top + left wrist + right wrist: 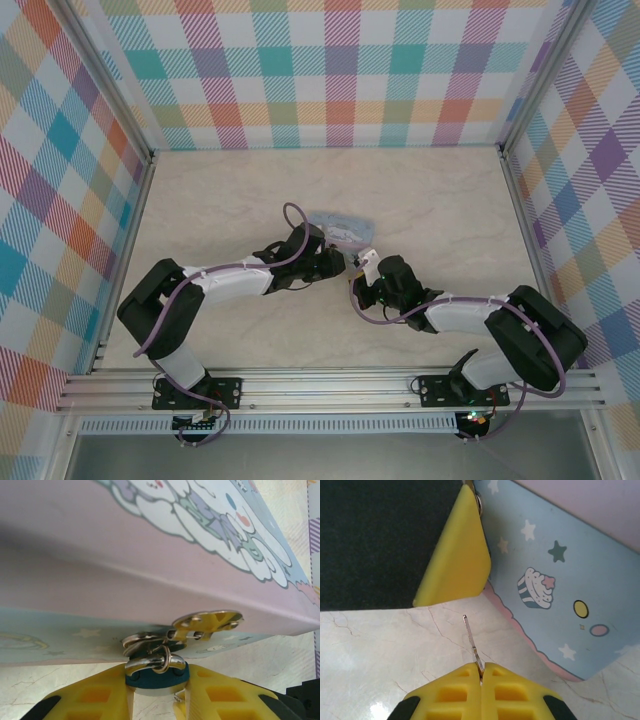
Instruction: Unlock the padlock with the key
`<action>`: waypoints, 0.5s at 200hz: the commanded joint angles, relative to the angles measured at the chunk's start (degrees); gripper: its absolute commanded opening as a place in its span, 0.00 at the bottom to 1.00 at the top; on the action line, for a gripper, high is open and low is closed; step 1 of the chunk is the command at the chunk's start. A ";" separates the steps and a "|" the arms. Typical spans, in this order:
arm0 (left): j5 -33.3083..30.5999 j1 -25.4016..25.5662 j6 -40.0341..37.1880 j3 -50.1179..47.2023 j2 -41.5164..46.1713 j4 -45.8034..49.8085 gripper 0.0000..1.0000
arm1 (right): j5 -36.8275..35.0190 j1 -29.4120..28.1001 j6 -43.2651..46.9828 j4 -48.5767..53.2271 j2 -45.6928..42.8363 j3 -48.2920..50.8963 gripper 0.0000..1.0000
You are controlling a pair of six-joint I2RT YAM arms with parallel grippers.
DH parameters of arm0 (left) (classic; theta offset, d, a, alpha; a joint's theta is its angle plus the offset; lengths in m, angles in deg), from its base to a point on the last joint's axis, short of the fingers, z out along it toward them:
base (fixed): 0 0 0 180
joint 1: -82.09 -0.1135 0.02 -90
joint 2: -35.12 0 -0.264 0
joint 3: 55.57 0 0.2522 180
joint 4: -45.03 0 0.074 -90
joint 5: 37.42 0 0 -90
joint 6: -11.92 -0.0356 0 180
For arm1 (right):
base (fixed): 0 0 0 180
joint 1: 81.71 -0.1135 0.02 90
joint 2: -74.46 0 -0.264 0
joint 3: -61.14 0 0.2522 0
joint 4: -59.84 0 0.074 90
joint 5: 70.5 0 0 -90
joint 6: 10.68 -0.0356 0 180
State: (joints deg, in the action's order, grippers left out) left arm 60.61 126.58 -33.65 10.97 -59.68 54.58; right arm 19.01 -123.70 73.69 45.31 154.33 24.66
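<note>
Underneath everything, a pale marbled tabletop (pixel 220 200), fenced by pastel plaid walls (pixel 340 70). Reaching in from 6 o'clock, a white-and-black left arm (pixel 230 278) and right arm (pixel 460 315), bent toward each other near the centre. At 12 o'clock of that meeting point, lying on the tabletop, a pale blue rectangular tin box (pixel 338 225) with a pinkish lid and a white cartoon character. On its side, in the right wrist view, a printed cupcake and stars. Left hand (pixel 330 262) at 9 o'clock of the right hand (pixel 365 272), the two near each other at the box's 6 o'clock edge. In the left wrist view, yellow fingers (pixel 95 700) of the left hand clamped from 9 and 3 o'clock on a tiny dark bluish padlock (pixel 157 677). Padlock just below the box's front edge, with its small silvery shackle (pixel 152 662) at 12 o'clock of the body, hooked into the box's shiny metal hasp (pixel 142 641). In the right wrist view, the right hand's yellow fingers pressed together, pinching a very small, thin silvery key (pixel 471 642). Head hidden between the pads, blade sticking out toward 11 o'clock over the tabletop. Key apart from the box at 2 o'clock and short of the left hand's yellow finger (pixel 455 555) at 12 o'clock. Blade touching the tabletop or not: cannot tell.
</note>
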 commanded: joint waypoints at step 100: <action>1.11 0.16 3.77 0.76 3.22 -2.79 0.30 | -1.08 -0.19 3.33 0.79 -0.95 -2.39 0.00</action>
State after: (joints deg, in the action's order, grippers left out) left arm 60.72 126.58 -31.12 10.97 -58.76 54.48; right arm 18.40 -123.70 75.35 45.90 153.90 24.12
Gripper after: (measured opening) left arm 0.297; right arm 0.058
